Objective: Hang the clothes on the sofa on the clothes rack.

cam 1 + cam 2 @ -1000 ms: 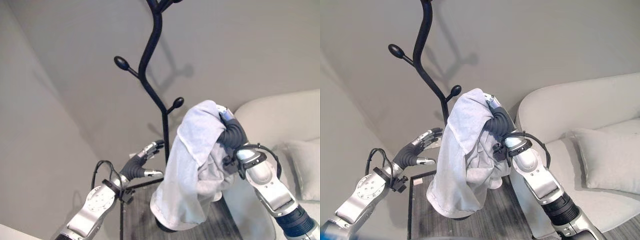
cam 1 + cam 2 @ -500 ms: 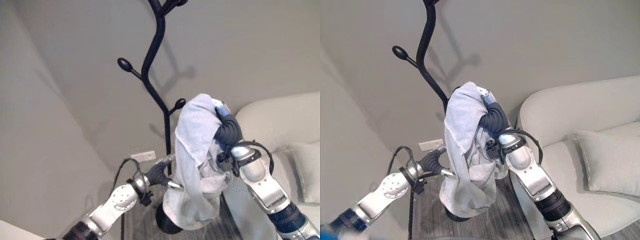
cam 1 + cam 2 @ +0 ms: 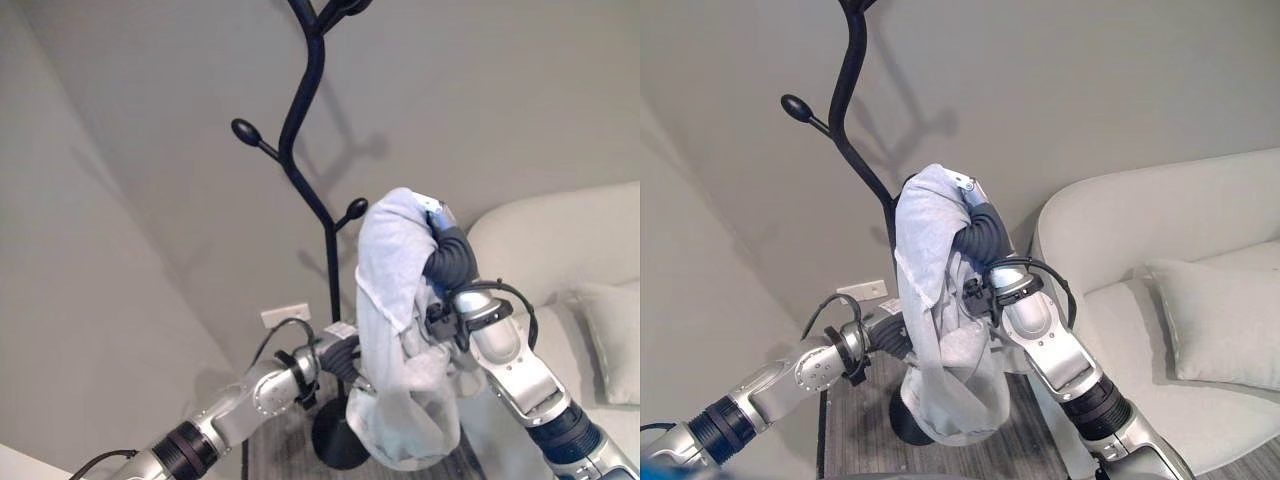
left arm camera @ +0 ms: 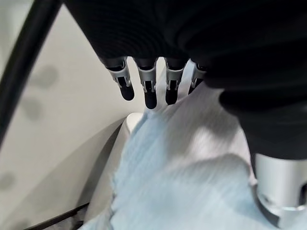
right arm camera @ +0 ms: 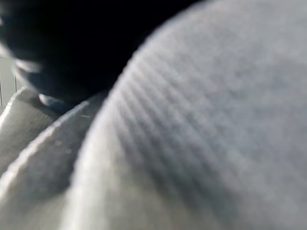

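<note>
A pale grey garment (image 3: 395, 300) hangs draped over my raised right hand (image 3: 450, 262), beside the black clothes rack (image 3: 300, 110). The garment's top is level with the rack's lower knobbed hook (image 3: 355, 207) and just to its right. Cloth covers the front of that hand. My left hand (image 3: 343, 357) reaches in low, against the garment's lower left edge in front of the rack's pole. In the left wrist view its fingers (image 4: 149, 93) are straight above the cloth (image 4: 192, 163).
The rack's round base (image 3: 335, 445) stands on a dark floor strip by the wall. Another knobbed hook (image 3: 243, 129) sticks out higher on the left. A pale sofa (image 3: 560, 240) with a cushion (image 3: 615, 335) is at the right. A wall socket (image 3: 284, 316) is behind the left arm.
My left arm has swung right and down, from open air by the wall to the garment's lower edge. The right hand with the garment has edged closer to the rack's pole.
</note>
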Robot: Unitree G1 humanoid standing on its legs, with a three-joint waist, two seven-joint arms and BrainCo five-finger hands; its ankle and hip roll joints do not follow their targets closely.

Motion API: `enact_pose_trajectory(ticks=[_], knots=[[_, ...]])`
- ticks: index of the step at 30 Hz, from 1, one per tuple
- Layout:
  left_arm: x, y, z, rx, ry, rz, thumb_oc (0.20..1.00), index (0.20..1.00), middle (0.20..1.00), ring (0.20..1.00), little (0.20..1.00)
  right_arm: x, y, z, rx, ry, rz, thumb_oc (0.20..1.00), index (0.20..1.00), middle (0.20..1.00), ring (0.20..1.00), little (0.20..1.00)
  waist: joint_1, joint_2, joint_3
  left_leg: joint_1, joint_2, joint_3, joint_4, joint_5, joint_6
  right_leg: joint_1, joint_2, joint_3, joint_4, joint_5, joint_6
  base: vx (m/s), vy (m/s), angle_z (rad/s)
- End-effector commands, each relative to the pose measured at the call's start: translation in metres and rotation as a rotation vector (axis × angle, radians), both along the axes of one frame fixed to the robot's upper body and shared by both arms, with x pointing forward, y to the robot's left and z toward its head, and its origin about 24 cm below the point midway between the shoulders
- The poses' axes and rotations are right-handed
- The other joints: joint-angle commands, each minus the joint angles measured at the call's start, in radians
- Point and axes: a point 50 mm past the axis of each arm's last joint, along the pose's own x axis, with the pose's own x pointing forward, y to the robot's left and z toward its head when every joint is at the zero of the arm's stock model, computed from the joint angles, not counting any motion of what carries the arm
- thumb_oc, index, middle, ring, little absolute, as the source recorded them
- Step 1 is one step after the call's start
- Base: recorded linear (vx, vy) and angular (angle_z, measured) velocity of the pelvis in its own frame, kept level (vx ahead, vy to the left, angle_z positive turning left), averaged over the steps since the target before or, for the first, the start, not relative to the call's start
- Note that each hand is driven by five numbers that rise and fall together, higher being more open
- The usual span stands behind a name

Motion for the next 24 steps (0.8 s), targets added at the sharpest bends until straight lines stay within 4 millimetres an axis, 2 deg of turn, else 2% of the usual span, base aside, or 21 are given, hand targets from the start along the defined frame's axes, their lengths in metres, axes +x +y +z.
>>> enact_pose_trajectory(ticks=[1, 4, 8, 9, 10, 11, 12, 18, 22, 24], knots=[[0.011, 0.002, 0.002, 0.075, -0.065, -0.008, 1.000, 1.000, 1.000, 1.000, 1.000, -0.010, 0.008, 0.065, 0.222, -0.268, 0.059, 0.200, 0.200, 0.200, 0.200, 0.200, 0.013, -0.071, 0.009, 0.052, 0.005, 0.037, 0.011, -0.100, 0.012, 0.032, -0.043, 0.020, 0.028, -0.027, 0.047, 0.00, 0.000, 0.00], [0.011, 0.002, -0.003, 0.073, -0.061, 0.019, 1.000, 1.000, 1.000, 1.000, 1.000, -0.011, 0.010, 0.071, 0.246, -0.286, 0.057, 0.200, 0.200, 0.200, 0.200, 0.200, 0.014, -0.074, 0.009, 0.053, 0.007, 0.037, 0.011, -0.100, 0.010, 0.032, -0.041, 0.023, 0.028, -0.026, 0.044, 0.00, 0.000, 0.00], [0.013, -0.008, -0.010, 0.009, -0.037, 0.054, 1.000, 1.000, 1.000, 1.000, 1.000, -0.014, 0.014, 0.074, 0.270, -0.294, 0.076, 0.200, 0.200, 0.200, 0.200, 0.200, 0.008, -0.077, 0.009, 0.051, 0.009, 0.034, 0.011, -0.099, 0.008, 0.031, -0.040, 0.018, 0.030, -0.028, 0.041, 0.00, 0.000, 0.00], [0.014, -0.010, -0.011, -0.008, -0.030, 0.062, 0.862, 0.862, 0.862, 0.862, 0.862, -0.014, 0.014, 0.073, 0.274, -0.292, 0.077, 0.200, 0.200, 0.200, 0.200, 0.200, 0.007, -0.079, 0.010, 0.051, 0.009, 0.033, 0.011, -0.099, 0.008, 0.032, -0.039, 0.018, 0.029, -0.028, 0.040, 0.00, 0.000, 0.00], [0.014, -0.013, -0.012, -0.025, -0.017, 0.068, 0.564, 0.564, 0.564, 0.564, 0.564, -0.014, 0.014, 0.073, 0.275, -0.288, 0.076, 0.200, 0.200, 0.200, 0.200, 0.200, 0.006, -0.079, 0.010, 0.051, 0.010, 0.033, 0.011, -0.099, 0.008, 0.032, -0.039, 0.016, 0.028, -0.027, 0.040, 0.00, 0.000, 0.00], [0.014, -0.015, -0.013, -0.045, -0.003, 0.077, 0.539, 0.539, 0.539, 0.539, 0.539, -0.014, 0.014, 0.072, 0.274, -0.283, 0.076, 0.200, 0.200, 0.200, 0.200, 0.200, 0.006, -0.080, 0.011, 0.050, 0.010, 0.032, 0.011, -0.099, 0.007, 0.031, -0.038, 0.015, 0.027, -0.027, 0.039, 0.00, 0.000, 0.00], [0.014, -0.018, -0.014, -0.065, 0.012, 0.083, 0.200, 0.200, 0.200, 0.200, 0.200, -0.014, 0.014, 0.072, 0.273, -0.279, 0.077, 0.200, 0.200, 0.200, 0.200, 0.200, 0.005, -0.081, 0.013, 0.050, 0.010, 0.031, 0.011, -0.099, 0.007, 0.030, -0.038, 0.015, 0.027, -0.027, 0.039, 0.00, 0.000, 0.00], [0.014, -0.028, -0.016, -0.119, 0.043, 0.091, 0.200, 0.200, 0.200, 0.200, 0.200, -0.012, 0.013, 0.069, 0.281, -0.264, 0.059, 0.200, 0.200, 0.200, 0.200, 0.200, 0.003, -0.081, 0.016, 0.044, 0.011, 0.028, 0.011, -0.098, 0.004, 0.027, -0.037, 0.009, 0.028, -0.029, 0.037, 0.00, -0.005, 0.00], [0.013, -0.019, -0.018, -0.152, 0.049, 0.148, 0.200, 0.200, 0.200, 0.200, 0.200, -0.011, 0.008, 0.065, 0.279, -0.256, 0.026, 0.200, 0.200, 0.200, 0.200, 0.200, 0.005, -0.080, 0.017, 0.042, 0.012, 0.026, 0.011, -0.097, 0.003, 0.027, -0.037, 0.004, 0.027, -0.030, 0.037, 0.00, 0.000, 0.00], [0.012, -0.006, -0.017, -0.182, 0.029, 0.202, 0.200, 0.200, 0.200, 0.200, 0.200, -0.009, -0.003, 0.062, 0.274, -0.260, -0.038, 0.200, 0.200, 0.200, 0.200, 0.200, 0.008, -0.080, 0.017, 0.042, 0.012, 0.022, 0.011, -0.098, 0.001, 0.030, -0.037, 0.001, 0.023, -0.031, 0.037, 0.02, -0.019, 0.01]])
